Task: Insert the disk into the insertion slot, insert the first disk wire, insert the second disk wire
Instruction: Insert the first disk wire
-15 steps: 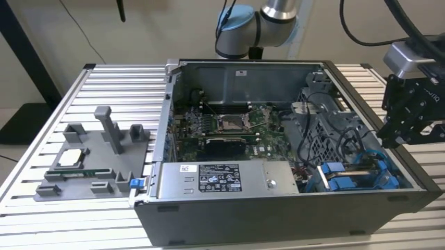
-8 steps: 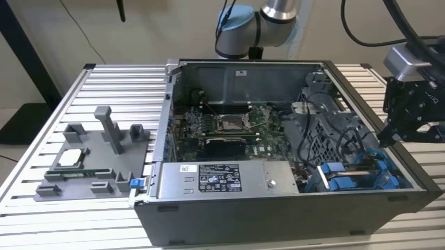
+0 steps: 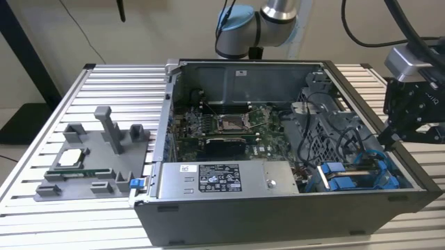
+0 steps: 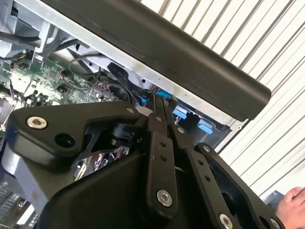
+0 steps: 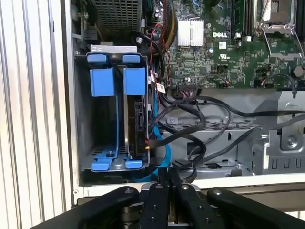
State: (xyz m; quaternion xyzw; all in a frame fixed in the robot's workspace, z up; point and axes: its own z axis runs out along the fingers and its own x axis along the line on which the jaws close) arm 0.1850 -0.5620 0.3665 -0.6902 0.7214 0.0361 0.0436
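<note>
Black two-finger gripper [image 5: 165, 174]: fingers pressed together with nothing between them, hovering over the case rim just beside the drive bay. Flat silver hard drive in its bright blue plastic carrier [image 5: 137, 121]: seated on edge inside the grey metal drive bay with blue latch tabs [image 5: 82, 109], at the near corner of the open grey computer case [image 3: 278, 229], on the exterior view's right. Black cables [image 5: 200, 101] reach the drive's edge; connection cannot be confirmed. The case rests on the slatted aluminium counter [image 3: 111, 83].
</note>
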